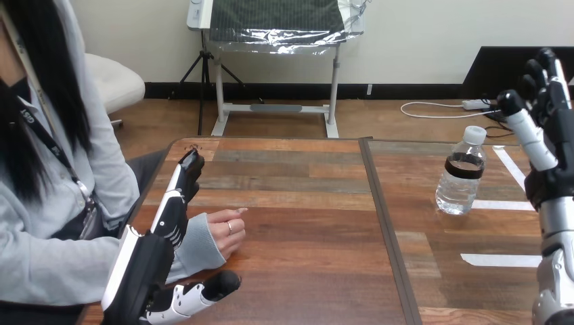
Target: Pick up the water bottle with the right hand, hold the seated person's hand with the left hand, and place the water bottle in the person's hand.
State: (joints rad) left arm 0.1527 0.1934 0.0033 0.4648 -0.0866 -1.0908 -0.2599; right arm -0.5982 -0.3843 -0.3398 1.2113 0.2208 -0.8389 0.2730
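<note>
A clear water bottle (462, 174) with a white cap and a dark label band stands upright on the right half of the table. My right hand (549, 128) is raised just to its right, fingers straight and open, apart from the bottle. The person's hand (226, 231) rests on the table at the left, loosely curled. My left hand (159, 247) lies over the person's wrist and sleeve with straight fingers pointing away from me and the thumb (203, 292) below the sleeve; it is open and not curled round the wrist.
The wooden table (304, 223) has a dark seam (386, 223) down its middle. White tape strips (497, 259) lie on the right half near the bottle. The person sits at the table's left side.
</note>
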